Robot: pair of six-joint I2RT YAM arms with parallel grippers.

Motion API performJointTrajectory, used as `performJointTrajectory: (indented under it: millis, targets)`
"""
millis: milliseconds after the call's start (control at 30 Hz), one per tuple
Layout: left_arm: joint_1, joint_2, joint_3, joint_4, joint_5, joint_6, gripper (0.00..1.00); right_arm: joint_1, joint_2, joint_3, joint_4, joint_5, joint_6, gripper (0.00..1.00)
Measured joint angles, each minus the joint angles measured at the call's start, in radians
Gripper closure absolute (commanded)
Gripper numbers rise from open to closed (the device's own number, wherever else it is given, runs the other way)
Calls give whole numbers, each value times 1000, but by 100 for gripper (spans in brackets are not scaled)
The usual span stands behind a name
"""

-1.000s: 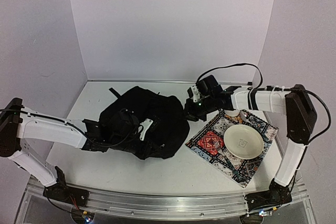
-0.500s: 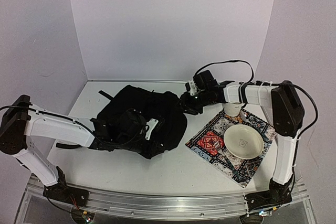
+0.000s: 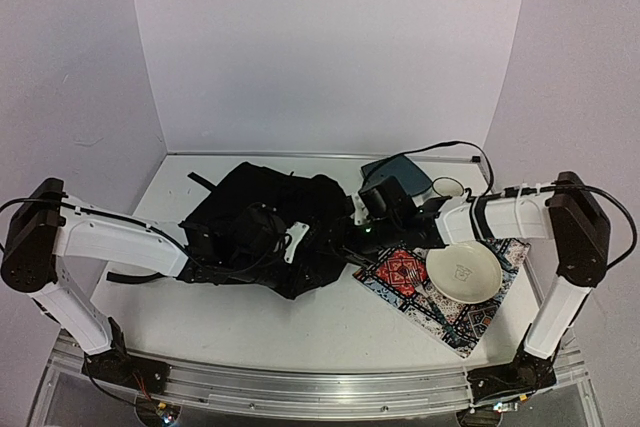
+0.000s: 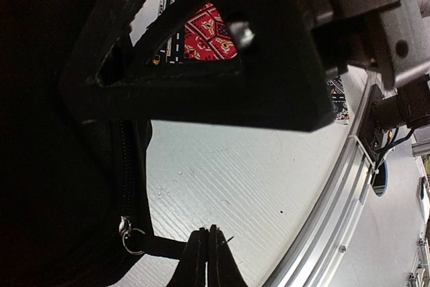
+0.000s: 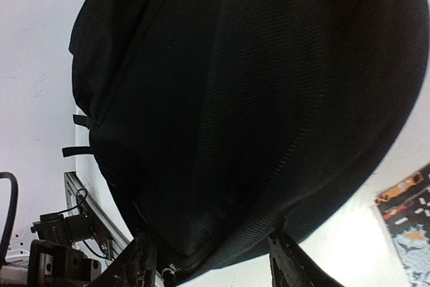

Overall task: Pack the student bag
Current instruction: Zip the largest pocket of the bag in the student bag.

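Black woven fabric, soft and slumped: the student bag (image 3: 310, 215) lies in a loose heap on the white table (image 3: 330, 332), left of centre, with both arms reaching into it from either side. To its right, just apart from it, a patterned cloth (image 3: 400, 272) carries a white bowl (image 3: 464, 271). A teal pouch (image 3: 397, 173) sits behind the right arm.

The left arm's fingers (image 4: 200, 263) are pressed tight together. They look to be pinching a thin black zip tab (image 4: 164, 247) that runs out from a small metal ring (image 4: 132, 238) on the bag's edge. The right arm's fingers (image 5: 142, 268) stand well apart, one either side of the bag's rounded near edge, gripping nothing that I can see.

I'd expect the bag to handle like any empty cloth sack. It would be light and not fragile, but floppy, so it will sag and fold wherever it is lifted. A seam, the zip edge or a strap gives a firmer hold than the flat panel, which would bunch up and slip.

Its long axis runs roughly left to right across the table, tilting a little toward the near right. The rounded end points at the cloth, and the straps trail off to the left. I can't tell where the opening faces.
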Motion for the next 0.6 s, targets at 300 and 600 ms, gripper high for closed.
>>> performJointTrajectory:
  millis: [300,600]
  targets:
    - [1,-35,-12,-26,-42,21,100,2,29,0,11,43,15,100]
    - [105,-211,-134,-129,-155,15,100,-97,-11,6,-70,22,-88,100]
